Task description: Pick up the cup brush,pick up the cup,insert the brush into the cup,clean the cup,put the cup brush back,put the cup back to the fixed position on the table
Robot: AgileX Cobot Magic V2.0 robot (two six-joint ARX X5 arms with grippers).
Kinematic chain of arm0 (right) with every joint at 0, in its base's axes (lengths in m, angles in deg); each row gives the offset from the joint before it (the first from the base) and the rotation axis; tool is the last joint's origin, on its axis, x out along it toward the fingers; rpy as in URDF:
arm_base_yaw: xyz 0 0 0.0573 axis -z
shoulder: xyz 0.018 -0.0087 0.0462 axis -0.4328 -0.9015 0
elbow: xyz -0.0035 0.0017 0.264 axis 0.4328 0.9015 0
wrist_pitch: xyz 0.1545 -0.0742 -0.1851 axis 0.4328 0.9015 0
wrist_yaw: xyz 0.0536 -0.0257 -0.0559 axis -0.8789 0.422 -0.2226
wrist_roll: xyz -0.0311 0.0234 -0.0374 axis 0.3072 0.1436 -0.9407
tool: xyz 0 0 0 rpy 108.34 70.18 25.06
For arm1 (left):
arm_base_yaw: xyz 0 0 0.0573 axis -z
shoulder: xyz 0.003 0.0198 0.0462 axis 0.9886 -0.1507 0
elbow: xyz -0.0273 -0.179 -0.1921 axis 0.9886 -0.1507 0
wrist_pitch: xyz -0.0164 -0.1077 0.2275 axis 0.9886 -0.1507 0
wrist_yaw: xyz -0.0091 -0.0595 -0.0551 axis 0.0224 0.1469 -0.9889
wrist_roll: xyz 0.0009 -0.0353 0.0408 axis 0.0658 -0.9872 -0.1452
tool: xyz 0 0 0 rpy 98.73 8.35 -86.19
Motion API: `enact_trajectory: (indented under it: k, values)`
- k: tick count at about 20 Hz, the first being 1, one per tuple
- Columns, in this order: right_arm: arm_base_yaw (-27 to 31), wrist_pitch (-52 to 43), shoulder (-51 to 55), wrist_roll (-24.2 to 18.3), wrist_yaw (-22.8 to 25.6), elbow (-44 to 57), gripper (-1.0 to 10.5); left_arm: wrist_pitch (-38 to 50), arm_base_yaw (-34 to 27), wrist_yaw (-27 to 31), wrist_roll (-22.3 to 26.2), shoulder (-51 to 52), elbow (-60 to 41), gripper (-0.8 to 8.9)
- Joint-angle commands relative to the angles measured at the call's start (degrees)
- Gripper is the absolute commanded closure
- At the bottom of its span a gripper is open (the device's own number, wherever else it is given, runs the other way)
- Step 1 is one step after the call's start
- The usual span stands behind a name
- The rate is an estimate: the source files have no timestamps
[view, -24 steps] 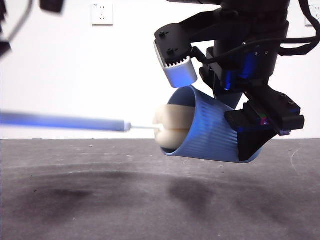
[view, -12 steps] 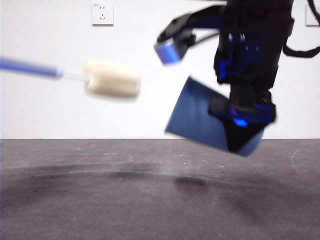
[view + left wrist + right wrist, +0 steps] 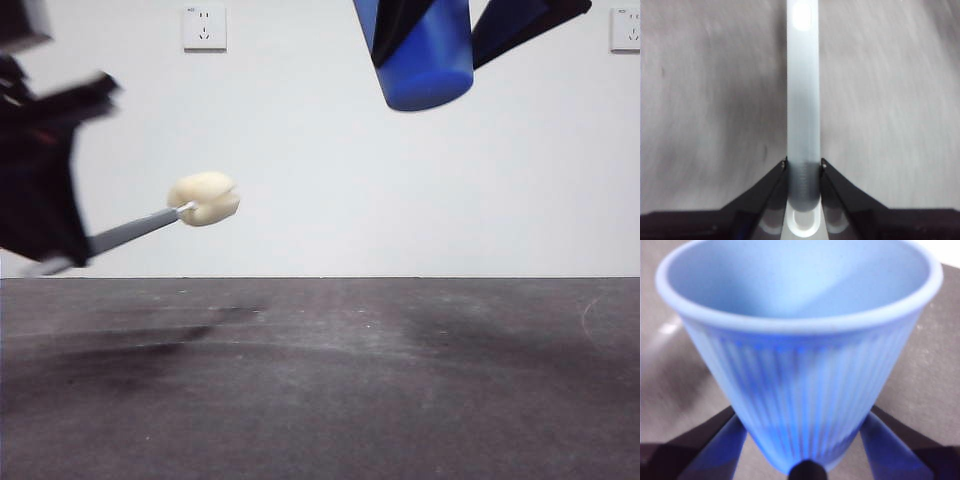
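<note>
Cup [image 3: 425,60] lifted higher in right pincer [image 3: 805,460]; left pincer [image 3: 803,167] grips lowered cup brush [image 3: 203,198].

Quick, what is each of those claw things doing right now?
Left end effector: shut on the cup brush handle.
Right end effector: shut on the cup, raised high.

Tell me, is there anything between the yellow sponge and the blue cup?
No. In the front view, only empty air against the white wall lies between the sponge of the brush and the cup held up high.
</note>
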Motion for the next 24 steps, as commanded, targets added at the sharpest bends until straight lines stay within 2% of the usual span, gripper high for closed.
enact_trajectory:
  k: [1,6,13,15,24]
  values:
    - [0.0,-0.5,0.2,2.5,0.0,0.0,9.6,6.1,-0.2,0.2,-3.8,-7.5,-0.1,8.22]
    - [0.0,-3.4,0.2,3.1,0.4,0.0,9.6,12.0,-0.1,0.0,-4.9,-19.7,-0.1,8.22]
    - [1.2,-11.3,0.1,3.6,0.6,2.9,9.6,17.0,-0.1,2.0,-5.3,-21.2,-0.1,8.22]
    - [1.7,-11.6,0.0,3.5,1.9,4.3,9.6,17.3,-0.1,2.1,-5.1,-22.2,-0.1,8.22]
    - [2.4,-13.2,-1.0,3.5,1.7,7.8,9.6,18.7,-0.1,1.6,-4.7,-26.3,-0.1,8.05]
